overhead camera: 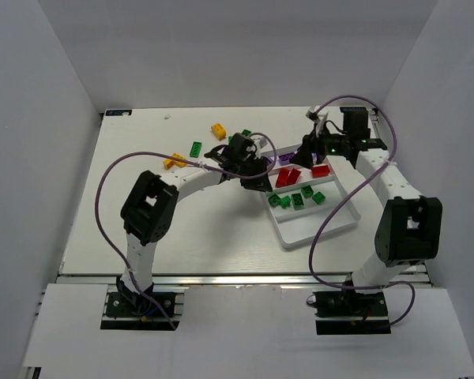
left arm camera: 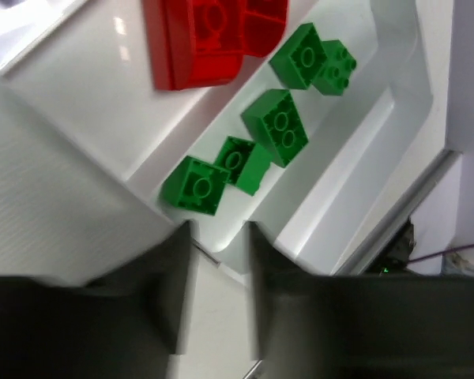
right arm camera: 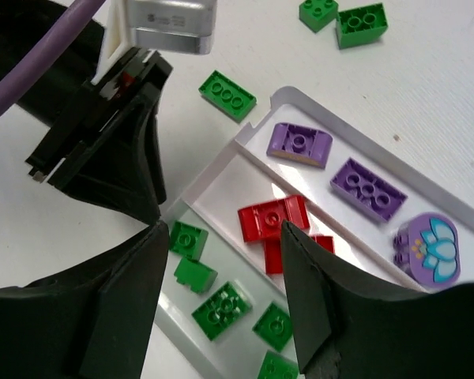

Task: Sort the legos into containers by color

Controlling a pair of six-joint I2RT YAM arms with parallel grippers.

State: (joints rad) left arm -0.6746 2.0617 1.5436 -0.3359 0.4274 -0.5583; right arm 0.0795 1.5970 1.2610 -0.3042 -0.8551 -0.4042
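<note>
**Legos partly sorted, both grippers over the tray**

White table (overhead camera: 182, 237) carries the tray (overhead camera: 312, 227), set at a slant right of centre. Both arms reach over its far part, so from above the purple lane is mostly hidden and neither jaw gap can be read there.

The left gripper (left arm camera: 219, 229) hangs at the tray's left end by the green lane. Its fingers are dark and blurred, slightly apart, with only white surface between them, so it grasps nothing. The right gripper (right arm camera: 221, 230) is spread wide above the red lane, likewise empty.

Sorted legos fill three neighbouring lanes:
- **Purple:** purple bricks (right arm camera: 369, 188), plus a round one with a pale flower top (right arm camera: 428, 249) partly cut off by a finger.
- **Red:** red bricks (right arm camera: 272, 221), bunched so their count is unclear.
- **Green:** green bricks (left arm camera: 276, 126).

Loose on the table lie yellow-orange bricks (overhead camera: 218, 129) and green bricks (overhead camera: 196, 148). A flat green piece (right arm camera: 227, 95) lies just outside the tray's end.
</note>
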